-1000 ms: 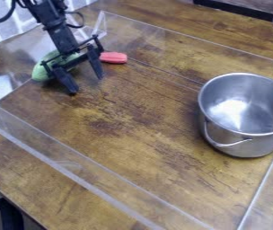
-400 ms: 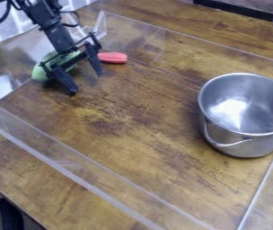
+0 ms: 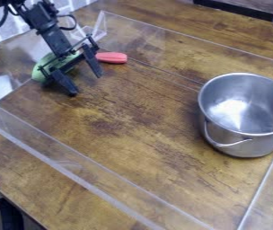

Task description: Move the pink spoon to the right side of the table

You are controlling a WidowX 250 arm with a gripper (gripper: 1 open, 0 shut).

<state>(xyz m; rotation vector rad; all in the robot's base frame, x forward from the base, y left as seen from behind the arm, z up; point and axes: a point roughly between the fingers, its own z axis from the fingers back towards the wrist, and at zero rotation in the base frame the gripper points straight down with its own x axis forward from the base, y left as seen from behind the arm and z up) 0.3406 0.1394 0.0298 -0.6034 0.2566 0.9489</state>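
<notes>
One pink spoon (image 3: 112, 58) just right of open gripper (image 3: 82, 79).

The small flat pinkish-red plastic spoon (image 3: 112, 57) lay flat on the brown wood-grain bench (image 3: 139, 117) with dark stains, at its far left part, well apart from the right side.

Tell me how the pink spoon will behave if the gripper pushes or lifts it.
The pink spoon looks small and flat, so it is probably light and would slide on the table rather than roll. Lying so low, it may be hard to pinch. It looks like rigid plastic, so likely stiff.
</notes>
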